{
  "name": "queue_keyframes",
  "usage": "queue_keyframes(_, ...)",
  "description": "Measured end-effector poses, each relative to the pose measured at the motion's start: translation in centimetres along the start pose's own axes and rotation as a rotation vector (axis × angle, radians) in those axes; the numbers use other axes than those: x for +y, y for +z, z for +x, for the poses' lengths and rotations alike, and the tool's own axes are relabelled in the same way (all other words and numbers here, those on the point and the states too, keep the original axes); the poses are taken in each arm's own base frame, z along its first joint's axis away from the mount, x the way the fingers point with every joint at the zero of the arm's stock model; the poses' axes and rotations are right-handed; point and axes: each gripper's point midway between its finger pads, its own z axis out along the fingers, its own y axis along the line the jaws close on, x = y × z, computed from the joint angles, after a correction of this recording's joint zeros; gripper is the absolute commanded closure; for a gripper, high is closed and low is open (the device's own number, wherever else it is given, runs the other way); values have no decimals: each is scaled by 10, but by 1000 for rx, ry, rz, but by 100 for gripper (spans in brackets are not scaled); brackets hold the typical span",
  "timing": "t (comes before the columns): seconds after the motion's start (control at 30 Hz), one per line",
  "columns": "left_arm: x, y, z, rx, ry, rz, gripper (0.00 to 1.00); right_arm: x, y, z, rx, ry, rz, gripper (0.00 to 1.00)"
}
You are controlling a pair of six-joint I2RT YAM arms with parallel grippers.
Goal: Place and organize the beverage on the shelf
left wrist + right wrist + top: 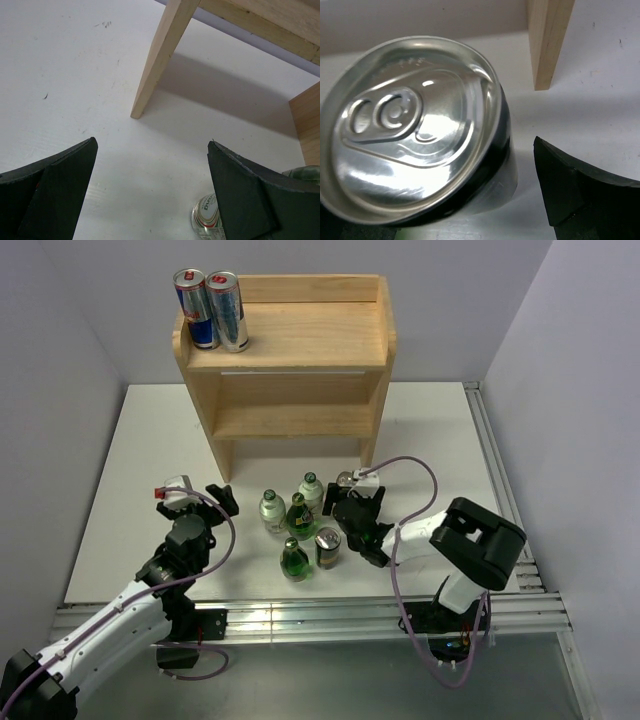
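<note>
The light-wood shelf (290,335) stands at the back of the table, with two tall blue-and-silver cans (212,308) on the left of its top tier. In front of it stand several green bottles (299,517) and a dark can (328,546). My right gripper (352,502) is open around a black can with a silver lid (415,125). Its right finger (580,195) is clear of the can wall and its left finger is hidden. My left gripper (151,141) hangs open over bare table, left of the bottles.
The shelf's left leg (155,65) stands ahead of the left gripper. A bottle with a white label (206,217) shows beside that gripper's right finger. The shelf's right leg (547,45) rises just behind the black can. Walls close in on both sides.
</note>
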Motion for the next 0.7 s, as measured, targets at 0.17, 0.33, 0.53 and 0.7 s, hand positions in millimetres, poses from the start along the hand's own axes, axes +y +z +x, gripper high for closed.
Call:
queue_keyframes(0.17,0,0,0,0,0,0,1,-4,7,11,-5,-21,25,5)
queue_keyframes(0.33,0,0,0,0,0,0,1,-3,11,13,-25,-17,28,16)
queue_keyframes(0.53,0,0,1,2,2,-1,1,-3,13,6,-61,-20,35,66)
queue_keyframes(0.7,1,1,3,8,8,-4,1,-1,17,4,-74,-30,49,100)
